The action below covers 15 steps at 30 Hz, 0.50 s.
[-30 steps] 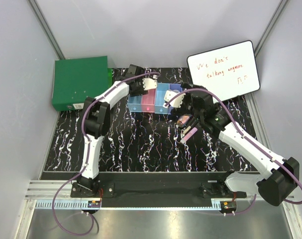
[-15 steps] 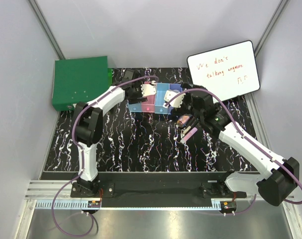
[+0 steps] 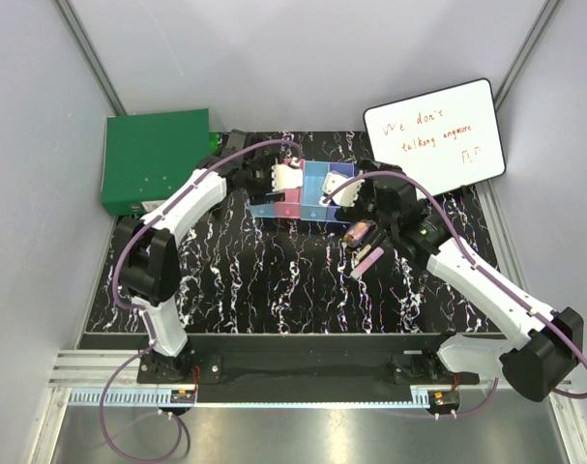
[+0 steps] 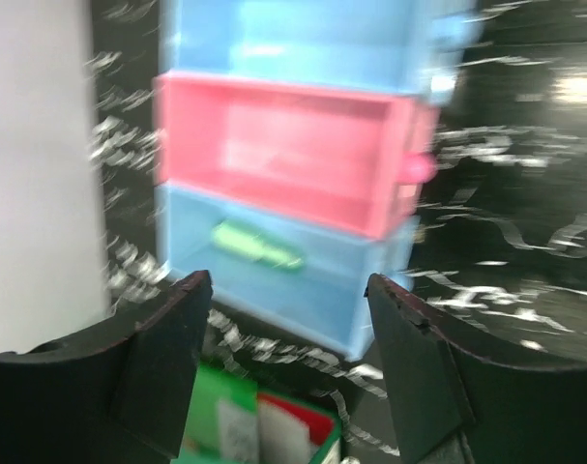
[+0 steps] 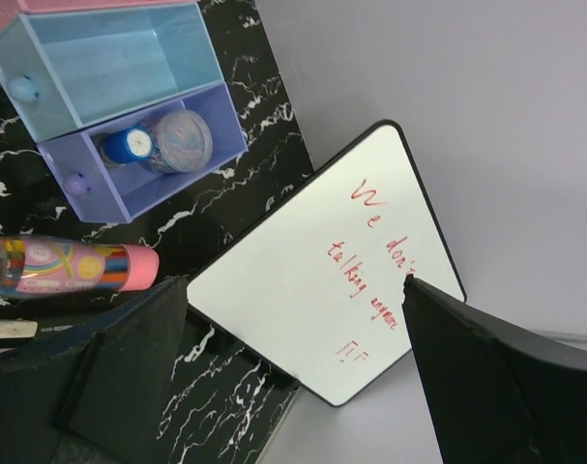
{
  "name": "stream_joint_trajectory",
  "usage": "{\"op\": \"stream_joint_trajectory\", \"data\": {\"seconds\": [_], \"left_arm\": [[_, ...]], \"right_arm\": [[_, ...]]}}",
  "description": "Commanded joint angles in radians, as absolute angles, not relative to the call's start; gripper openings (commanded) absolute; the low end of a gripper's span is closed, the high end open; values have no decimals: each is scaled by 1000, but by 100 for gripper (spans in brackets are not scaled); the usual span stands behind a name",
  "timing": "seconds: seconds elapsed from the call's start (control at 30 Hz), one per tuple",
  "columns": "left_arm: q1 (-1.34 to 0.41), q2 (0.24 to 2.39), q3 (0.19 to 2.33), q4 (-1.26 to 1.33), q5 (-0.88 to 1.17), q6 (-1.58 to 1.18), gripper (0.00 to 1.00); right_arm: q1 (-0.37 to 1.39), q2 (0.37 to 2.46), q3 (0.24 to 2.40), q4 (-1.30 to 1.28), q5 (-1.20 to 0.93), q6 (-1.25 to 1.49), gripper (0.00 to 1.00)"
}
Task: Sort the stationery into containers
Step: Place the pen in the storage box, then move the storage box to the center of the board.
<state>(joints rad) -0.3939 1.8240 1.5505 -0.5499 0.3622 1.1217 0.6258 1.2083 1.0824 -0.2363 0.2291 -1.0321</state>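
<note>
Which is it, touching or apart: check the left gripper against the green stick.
Apart. Left wrist view: the green stick lies inside a light blue bin, clear of the open left gripper.

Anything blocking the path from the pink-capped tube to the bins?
Nothing visible. In the right wrist view the tube lies flat on the table beside the purple bin, with only bare table between them. The bin's top is open.

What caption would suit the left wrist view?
Open left gripper faces a light blue bin holding a green stick, beside the pink bin.
</note>
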Motion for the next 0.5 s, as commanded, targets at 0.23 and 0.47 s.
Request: {"op": "stream_joint_trajectory", "data": {"seconds": [0.23,0.47], "left_arm": [[-396,1989,1716,-827,555,1321,67],[-397,2066,1781,-834,560,1336,66]], "right_arm": [[574,1170,1071,-199,314,-988,99],[561,1181,1086,-199,293,-994,99]]}}
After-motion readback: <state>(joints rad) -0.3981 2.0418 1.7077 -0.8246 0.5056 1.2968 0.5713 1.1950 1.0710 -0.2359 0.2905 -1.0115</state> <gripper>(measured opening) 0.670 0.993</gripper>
